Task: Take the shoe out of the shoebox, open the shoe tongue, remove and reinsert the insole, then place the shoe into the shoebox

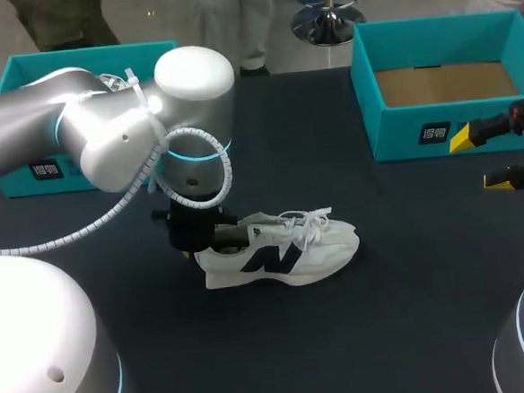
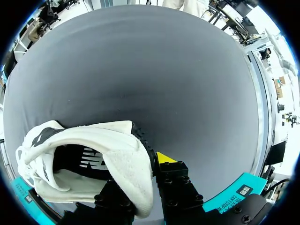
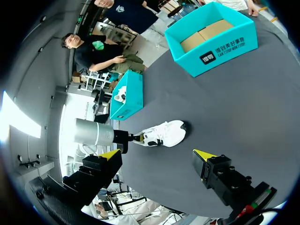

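Observation:
A white shoe (image 1: 288, 249) with a dark side logo stands on its sole on the dark table, toe pointing right. My left gripper (image 1: 198, 244) is at its heel. In the left wrist view the left gripper (image 2: 140, 176) is shut on the heel collar of the shoe (image 2: 89, 150); one yellow tip shows outside the heel and the other finger is hidden behind the fabric. My right gripper (image 1: 480, 159) hangs open at the right edge, in front of an empty teal shoebox (image 1: 402, 137). From the right wrist, the right gripper (image 3: 157, 154) is far from the shoe (image 3: 164, 133).
A second teal box (image 1: 15, 70) stands at the back left behind my left arm, with something white inside it (image 3: 121, 93). Bare dark table lies between the shoe and the right shoebox (image 3: 220, 44).

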Robot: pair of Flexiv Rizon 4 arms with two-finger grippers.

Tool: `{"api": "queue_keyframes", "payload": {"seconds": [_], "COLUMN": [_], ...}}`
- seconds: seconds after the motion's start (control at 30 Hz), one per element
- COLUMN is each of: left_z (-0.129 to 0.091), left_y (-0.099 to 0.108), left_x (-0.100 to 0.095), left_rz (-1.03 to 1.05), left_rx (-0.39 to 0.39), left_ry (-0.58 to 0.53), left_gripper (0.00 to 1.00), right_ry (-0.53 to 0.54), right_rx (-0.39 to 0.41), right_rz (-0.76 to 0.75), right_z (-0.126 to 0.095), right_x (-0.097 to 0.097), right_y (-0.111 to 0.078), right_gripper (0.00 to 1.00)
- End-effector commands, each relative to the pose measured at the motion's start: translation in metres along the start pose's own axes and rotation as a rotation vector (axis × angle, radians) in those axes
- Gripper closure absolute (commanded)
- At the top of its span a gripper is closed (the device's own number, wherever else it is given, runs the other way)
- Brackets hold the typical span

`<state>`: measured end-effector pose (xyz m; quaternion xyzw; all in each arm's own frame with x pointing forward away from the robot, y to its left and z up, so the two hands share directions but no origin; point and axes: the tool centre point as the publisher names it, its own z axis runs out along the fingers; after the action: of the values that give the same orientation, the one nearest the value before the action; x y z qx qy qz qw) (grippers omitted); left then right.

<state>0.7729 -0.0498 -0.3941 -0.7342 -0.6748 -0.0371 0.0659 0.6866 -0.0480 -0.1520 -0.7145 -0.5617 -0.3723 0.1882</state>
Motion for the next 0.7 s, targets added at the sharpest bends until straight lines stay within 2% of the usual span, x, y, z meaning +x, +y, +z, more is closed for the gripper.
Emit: {"api": "queue_keyframes", "payload": {"seconds": [0.03, 0.07, 0.1, 0.13, 0.53, 0.7], "left_z": [0.001, 0.0, -0.001, -0.004, -0.049, -0.064], "left_y": [0.0, -0.001, -0.001, -0.002, -0.016, -0.02], "left_x": [-0.004, -0.004, -0.004, -0.003, 0.006, 0.013], "left_rz": [-0.001, -0.006, -0.017, -0.012, -0.243, -0.385], "left_rx": [0.009, 0.015, 0.022, 0.029, 0.128, 0.213], "left_ry": [0.003, -0.003, -0.01, -0.023, -0.178, -0.255], "left_gripper": [0.53, 0.3, 0.12, 0.0, 0.0, 0.0], "right_ry": [-0.002, -0.002, -0.002, -0.002, -0.002, -0.002], "right_rx": [-0.003, -0.003, -0.003, -0.003, -0.003, -0.003], "right_rz": [0.001, 0.001, 0.001, 0.001, 0.001, 0.001], "right_z": [0.0, 0.0, 0.0, 0.0, 0.0, 0.0], "right_x": [0.0, 0.0, 0.0, 0.0, 0.0, 0.0], "right_y": [-0.002, -0.002, -0.002, -0.002, -0.002, -0.002], "right_gripper": [0.0, 0.0, 0.0, 0.0, 0.0, 0.0]}}
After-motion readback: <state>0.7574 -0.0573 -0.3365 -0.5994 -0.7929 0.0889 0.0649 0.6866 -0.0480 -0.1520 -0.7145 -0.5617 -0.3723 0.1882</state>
